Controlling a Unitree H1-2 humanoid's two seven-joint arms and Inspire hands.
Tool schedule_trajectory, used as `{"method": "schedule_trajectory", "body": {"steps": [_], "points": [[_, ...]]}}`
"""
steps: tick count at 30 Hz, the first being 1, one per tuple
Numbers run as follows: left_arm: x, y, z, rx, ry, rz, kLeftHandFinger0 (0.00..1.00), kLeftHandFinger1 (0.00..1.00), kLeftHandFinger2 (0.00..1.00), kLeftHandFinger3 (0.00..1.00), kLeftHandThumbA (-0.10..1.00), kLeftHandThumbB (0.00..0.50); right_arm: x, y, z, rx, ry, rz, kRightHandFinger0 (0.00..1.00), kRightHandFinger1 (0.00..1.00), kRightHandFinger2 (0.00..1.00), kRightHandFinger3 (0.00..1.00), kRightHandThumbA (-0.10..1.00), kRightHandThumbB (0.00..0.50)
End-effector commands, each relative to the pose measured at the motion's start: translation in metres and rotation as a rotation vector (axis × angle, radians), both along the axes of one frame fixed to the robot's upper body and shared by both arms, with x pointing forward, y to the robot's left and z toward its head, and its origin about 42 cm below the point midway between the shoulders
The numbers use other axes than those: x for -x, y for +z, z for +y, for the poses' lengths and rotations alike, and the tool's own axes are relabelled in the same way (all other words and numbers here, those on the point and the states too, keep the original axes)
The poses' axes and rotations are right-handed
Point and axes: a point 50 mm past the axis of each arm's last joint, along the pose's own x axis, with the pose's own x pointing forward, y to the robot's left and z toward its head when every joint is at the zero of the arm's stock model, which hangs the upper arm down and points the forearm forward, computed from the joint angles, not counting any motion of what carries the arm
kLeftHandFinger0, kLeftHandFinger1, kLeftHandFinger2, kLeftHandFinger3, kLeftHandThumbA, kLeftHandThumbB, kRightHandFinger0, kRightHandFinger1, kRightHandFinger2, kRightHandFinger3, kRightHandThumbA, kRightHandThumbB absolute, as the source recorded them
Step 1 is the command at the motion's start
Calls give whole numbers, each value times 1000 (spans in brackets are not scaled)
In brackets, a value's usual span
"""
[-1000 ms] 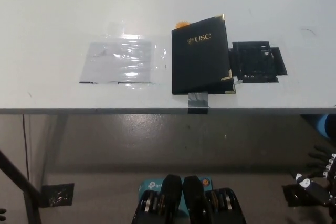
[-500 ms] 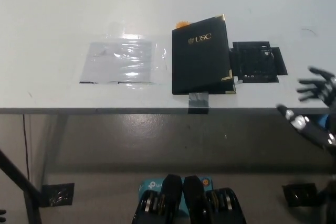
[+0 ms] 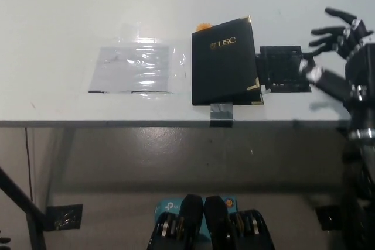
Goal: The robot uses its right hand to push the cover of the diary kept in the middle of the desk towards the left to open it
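— Item one, the diary (image 3: 224,62)?
— Black, gold "USC" on its cover, shut, flat at the desk (image 3: 58,16) front edge, middle; grey tape (image 3: 221,112) at its lower edge.
— Right hand (image 3: 338,51)?
— Black, fingers spread, empty, over the desk's right end, apart from the diary.
— Beside it?
— Black mat (image 3: 285,68) right, clear plastic sheet (image 3: 135,69) left.

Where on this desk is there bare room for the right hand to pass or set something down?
Bare desk runs along the far side and left of the clear plastic sheet. It is crowded mid-desk: the closed diary touches the black tray, with the open right hand above the tray's right side.
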Motion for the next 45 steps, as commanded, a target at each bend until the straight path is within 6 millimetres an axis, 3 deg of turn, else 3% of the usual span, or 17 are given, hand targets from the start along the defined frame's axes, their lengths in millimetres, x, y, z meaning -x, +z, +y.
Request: {"method": "schedule_trajectory", "body": {"steps": [1,6,8,13,17,18,20,23,25,28,32,42,45], "points": [[0,8,4,-21,-18,-29,417,412,180,329,560,500,-29,19,11,-191,-38,31,375,470,552,727,1000,172],[3,8,5,-29,-17,-22,456,441,194,324,572,500,-43,18,21,-342,-72,70,458,564,647,756,1000,162],[2,8,5,-35,-22,-29,429,437,191,326,572,500,-49,16,26,-430,-89,99,525,603,662,771,1000,192],[0,10,5,-31,-17,-37,406,410,161,298,568,500,-56,7,38,-640,-118,191,621,687,747,815,1000,204],[0,9,2,-26,-17,-31,440,432,189,317,577,500,-58,-4,48,-751,-114,247,638,743,798,884,1000,160],[1,8,2,-23,-17,-33,422,428,193,319,574,500,-58,-7,51,-779,-101,256,710,802,858,956,1000,166],[1,8,2,-29,-20,-32,422,428,197,318,586,500,-58,-15,56,-834,-85,279,838,879,935,1000,1000,162],[1,7,3,-29,-19,-40,407,432,199,318,582,500,-58,-27,61,-886,-54,316,1000,995,1000,1000,1000,180],[1,6,2,-33,-21,-43,410,438,203,324,589,500,-57,-36,64,-894,-45,326,1000,1000,1000,1000,1000,168],[1,7,1,-31,-17,-45,395,414,182,299,588,500,-52,-51,70,-911,-41,353,1000,1000,1000,1000,1000,199],[1,7,1,-30,-26,-43,413,426,201,328,594,500,-47,-70,76,-938,-20,387,1000,1000,1000,1000,1000,193],[-2,8,-1,-33,-33,-43,390,422,201,319,600,500,-40,-94,87,-958,5,407,1000,1000,996,1000,1000,236],[-3,6,-1,-24,-29,-38,387,393,172,310,585,500,-36,-104,94,-934,21,426,924,946,933,1000,1000,229]]}}
